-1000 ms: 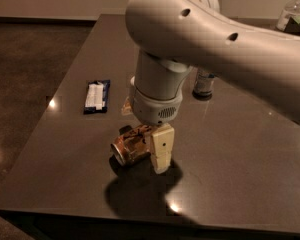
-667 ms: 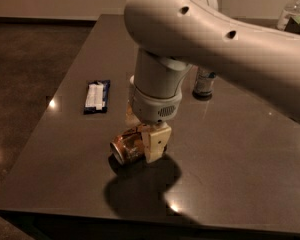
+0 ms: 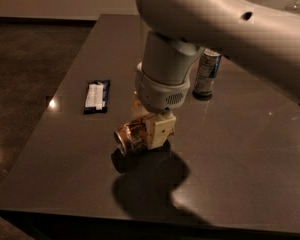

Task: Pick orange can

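**Orange can clasped sideways in the gripper over a dark table**

A dark, glossy table (image 3: 250, 149) is seen from above and slightly to one side, with a dim floor (image 3: 25, 84) at the left. Most of the upper frame is filled by a thick, pale grey robot arm (image 3: 215, 19), which comes in from the upper right and turns downward into a round wrist housing (image 3: 165, 79).

Below the wrist, the gripper (image 3: 146, 133) is positioned near the middle of the table, toward its front edge. It is clenched around the orange can (image 3: 129, 136). One cream-coloured finger (image 3: 161, 130) is pressed against the side of the can facing the camera; the other finger is hidden behind it. The can is held on its side, with its silver-rimmed end turned to the left and slightly toward the viewer (the mottled orange-gold print can be made out along its body). A dark shadow (image 3: 140, 176) is cast on the table just beneath the can and gripper; whether the can touches the surface cannot be told.

A blue-and-white packet (image 3: 97, 96) is laid flat on the table to the left, well apart from the can. A taller silver-and-blue can (image 3: 208, 74) stands upright farther back, partly hidden behind the arm.
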